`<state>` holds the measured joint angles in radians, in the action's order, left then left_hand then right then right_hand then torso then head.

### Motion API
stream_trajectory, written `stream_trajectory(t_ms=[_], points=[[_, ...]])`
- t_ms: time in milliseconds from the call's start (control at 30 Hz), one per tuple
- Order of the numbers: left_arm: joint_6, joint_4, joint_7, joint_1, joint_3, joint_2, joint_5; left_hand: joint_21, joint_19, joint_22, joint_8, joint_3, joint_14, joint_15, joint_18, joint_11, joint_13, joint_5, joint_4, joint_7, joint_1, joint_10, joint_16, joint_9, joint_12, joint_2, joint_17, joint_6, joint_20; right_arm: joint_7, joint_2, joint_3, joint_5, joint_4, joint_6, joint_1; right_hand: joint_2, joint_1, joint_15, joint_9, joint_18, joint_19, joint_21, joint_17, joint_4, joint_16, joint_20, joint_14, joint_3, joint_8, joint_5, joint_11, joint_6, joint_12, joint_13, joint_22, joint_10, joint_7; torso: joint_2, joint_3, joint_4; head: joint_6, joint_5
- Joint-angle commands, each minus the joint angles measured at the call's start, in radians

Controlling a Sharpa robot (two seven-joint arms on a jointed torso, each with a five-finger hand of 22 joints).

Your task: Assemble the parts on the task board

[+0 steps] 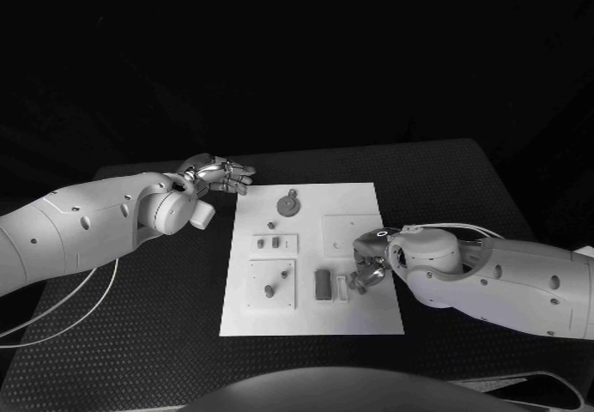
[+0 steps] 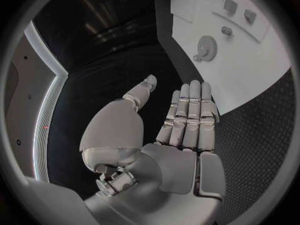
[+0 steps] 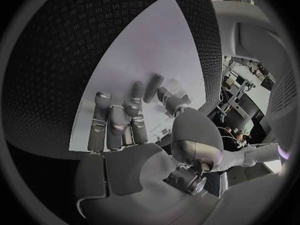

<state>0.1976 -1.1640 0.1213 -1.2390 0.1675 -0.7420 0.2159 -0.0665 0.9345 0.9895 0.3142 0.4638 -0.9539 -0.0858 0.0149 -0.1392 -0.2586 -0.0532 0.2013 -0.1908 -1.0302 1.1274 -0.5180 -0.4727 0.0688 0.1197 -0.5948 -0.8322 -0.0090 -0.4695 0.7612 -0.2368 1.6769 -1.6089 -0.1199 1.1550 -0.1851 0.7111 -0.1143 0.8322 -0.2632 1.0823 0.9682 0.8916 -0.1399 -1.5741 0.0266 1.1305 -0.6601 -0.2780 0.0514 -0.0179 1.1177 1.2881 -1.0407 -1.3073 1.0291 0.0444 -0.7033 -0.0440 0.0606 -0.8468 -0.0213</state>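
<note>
The white task board (image 1: 310, 319) lies in the middle of the black table. On it are a round gear part (image 1: 288, 206), small dark parts (image 1: 263, 244) in a framed field, two more parts (image 1: 270, 292) in a lower field, and a dark block (image 1: 323, 285) beside a pale bar (image 1: 342, 287). My left hand (image 1: 221, 176) hovers off the board's far left corner, fingers straight and thumb apart (image 2: 187, 120), holding nothing; the gear (image 2: 206, 49) lies ahead of it. My right hand (image 1: 369, 263) is over the board's right side near the block, fingers spread (image 3: 119, 120) above the white surface, with a small dark rod between thumb and fingers.
A square recess (image 1: 349, 232) marks the board's right half, just beyond my right hand. A thin cable (image 1: 75, 296) hangs from my left arm over the table's left part. The black table (image 1: 458, 189) extends round the board on all sides.
</note>
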Motion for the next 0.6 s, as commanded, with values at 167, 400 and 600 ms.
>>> stream_trajectory(t_ms=[167,400,600], points=[[-0.01,-0.006,0.006,-0.001,-0.001,-0.001,0.008,-0.002,-0.007,-0.002,0.005,-0.004,0.002,-0.007,0.008,0.0,0.001,0.003,-0.001,0.002,0.009,-0.005,0.005,0.002,0.002,0.003,-0.001,0.008,0.002,-0.048,0.009,-0.011,0.049,0.025,-0.121,-0.012,0.074,0.024,0.002,-0.171,0.001,-0.015,0.003,0.0,-0.093,0.001,-0.005,-0.015,0.024,0.041,-0.001,0.003,-0.058,-0.002,0.0,-0.019,-0.013,0.048,0.0,-0.0008,-0.0002,-0.002,0.001],[-0.011,-0.007,0.004,-0.001,0.0,0.0,0.012,-0.002,-0.007,-0.002,0.005,-0.004,0.002,-0.007,0.008,0.0,0.001,0.003,-0.001,0.002,0.009,-0.006,0.005,0.002,0.002,0.003,-0.002,0.008,0.002,-0.046,0.015,-0.011,0.016,0.017,-0.141,-0.027,0.088,0.068,0.003,-0.172,0.001,-0.016,0.004,-0.008,-0.146,0.001,-0.007,-0.021,0.018,0.04,-0.001,0.003,-0.059,-0.001,0.002,-0.018,-0.012,0.049,0.0,-0.0014,0.0004,-0.005,0.001],[-0.01,-0.008,0.004,-0.001,0.0,-0.002,0.015,-0.002,-0.007,-0.002,0.005,-0.004,0.002,-0.007,0.008,0.0,0.001,0.003,-0.001,0.002,0.008,-0.006,0.005,0.002,0.002,0.003,-0.002,0.008,0.002,-0.046,0.02,-0.011,0.003,0.012,-0.151,-0.032,0.08,0.117,0.004,-0.172,0.001,-0.017,0.006,-0.011,-0.15,0.001,-0.009,-0.023,0.017,0.039,-0.001,0.004,-0.059,-0.001,0.003,-0.017,-0.011,0.049,0.0,-0.0016,0.0011,-0.008,0.001]])
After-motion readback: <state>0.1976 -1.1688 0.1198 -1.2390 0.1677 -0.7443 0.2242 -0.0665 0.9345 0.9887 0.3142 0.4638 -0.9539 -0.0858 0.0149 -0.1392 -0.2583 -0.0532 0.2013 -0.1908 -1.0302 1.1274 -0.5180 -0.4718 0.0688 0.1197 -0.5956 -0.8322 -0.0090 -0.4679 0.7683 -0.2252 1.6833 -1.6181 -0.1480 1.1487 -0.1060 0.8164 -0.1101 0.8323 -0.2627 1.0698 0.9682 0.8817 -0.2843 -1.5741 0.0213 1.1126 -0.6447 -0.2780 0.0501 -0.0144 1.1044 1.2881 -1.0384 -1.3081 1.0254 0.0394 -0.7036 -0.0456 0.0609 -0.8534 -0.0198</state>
